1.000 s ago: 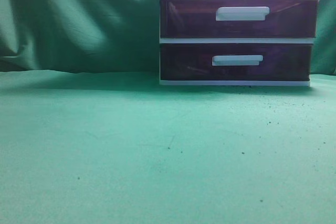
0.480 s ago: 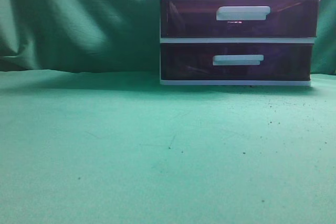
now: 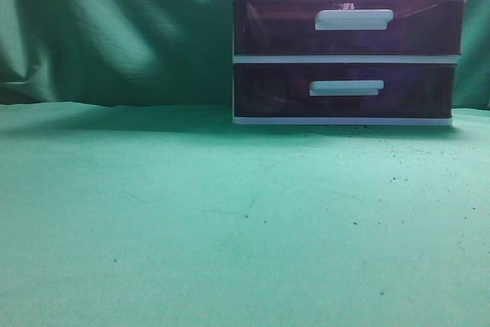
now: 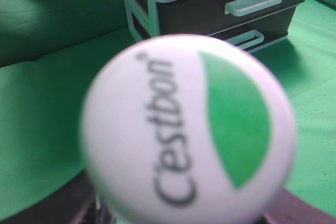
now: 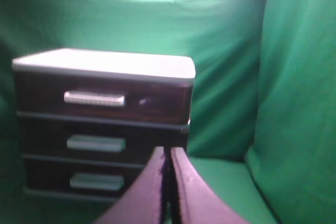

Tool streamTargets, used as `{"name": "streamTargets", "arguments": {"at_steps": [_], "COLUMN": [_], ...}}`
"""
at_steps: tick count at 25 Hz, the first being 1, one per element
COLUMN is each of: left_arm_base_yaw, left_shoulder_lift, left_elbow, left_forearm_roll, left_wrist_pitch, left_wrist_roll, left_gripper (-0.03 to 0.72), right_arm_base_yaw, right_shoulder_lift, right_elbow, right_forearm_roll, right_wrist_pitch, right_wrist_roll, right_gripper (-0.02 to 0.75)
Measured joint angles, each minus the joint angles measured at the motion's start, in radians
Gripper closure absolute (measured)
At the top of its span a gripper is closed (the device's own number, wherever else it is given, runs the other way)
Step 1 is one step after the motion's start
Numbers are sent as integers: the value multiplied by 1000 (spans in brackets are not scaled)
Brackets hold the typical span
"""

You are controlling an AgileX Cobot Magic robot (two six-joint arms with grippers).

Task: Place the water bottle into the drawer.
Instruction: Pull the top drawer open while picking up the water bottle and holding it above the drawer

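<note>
The bottle (image 4: pixel 189 132) fills the left wrist view, white cap toward the camera; its pincer is hidden, grip impossible to tell. The right pincer (image 5: pixel 168 182) is pressed together, empty, facing the closed top drawer (image 5: pixel 100 95) of the cabinet (image 3: pixel 344 40) on the green desk (image 3: pixel 230 220).

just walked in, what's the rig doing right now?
The left tool is out of sight behind the water bottle, whose white cap with green "C'estbon" print fills the left wrist view, close to the lens, so the bottle looks carried. The right tool is shut and empty, hanging in front of the drawer unit. The top drawer looks closed, like the two below. The bottle is not in it yet.
</note>
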Motion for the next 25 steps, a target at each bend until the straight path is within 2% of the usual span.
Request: {"name": "streamTargets", "arguments": {"at_steps": [2,3,6,9,13,14,15,19,22,23,25], "left_arm_base_yaw": [0,0,0,0,0,0,0,0,0,0,0], "left_shoulder_lift": [0,0,0,4,13,15,19,31,36,38,40], "left_elbow": [0,0,0,0,0,0,0,0,0,0,0], "left_forearm_roll": [0,0,0,0,0,0,0,0,0,0,0], "left_wrist_pitch": [2,2,5,5,5,5,5,5,5,5,5], "left_wrist_roll": [0,0,0,0,0,0,0,0,0,0,0], "left_gripper": [359,359,359,359,359,359,359,359,359,359,359], "right_arm_base_yaw": [0,0,0,25,102,115,127,141,141,141,143], "right_shoulder_lift": [150,305,511,698,910,955,990,1107,1178,1199,1233], "right_elbow": [-117,-211,-338,-486,-656,-690,-717,-756,-758,-758,-766], "right_forearm_roll": [0,-4,-4,-12,-29,-38,-54,-151,-234,-254,-278], "right_wrist_pitch": [123,201,258,308,348,345,334,172,-24,-93,-175], "right_wrist_roll": [-17,-34,-113,-327,-665,-730,-776,-942,-1006,-1015,-1019], "right_gripper": [738,738,738,738,738,689,689,521,391,367,374]}}
